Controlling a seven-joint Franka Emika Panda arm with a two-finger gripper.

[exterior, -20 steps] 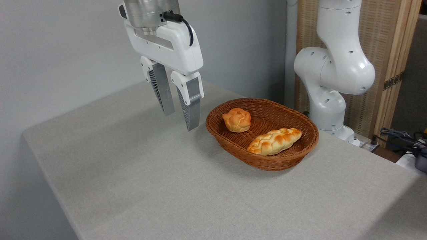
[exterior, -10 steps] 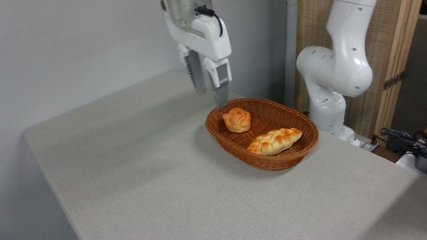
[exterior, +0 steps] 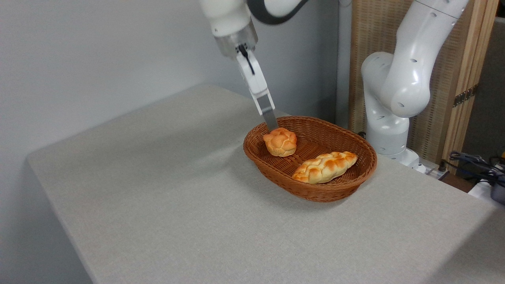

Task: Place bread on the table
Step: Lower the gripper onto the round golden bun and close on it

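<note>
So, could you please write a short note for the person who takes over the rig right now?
Pincer: seen edge-on, just above the back of the round bun; open or shut cannot be told, and it holds nothing.
Round bun: in the wicker basket, at its left end.
Braided loaf: also in the basket, toward the front right; not part of the job.
Table: no bread on it.
Done: the pincer is at the bun.
Left: grasp the bun, lift it out, set it on the table.
</note>
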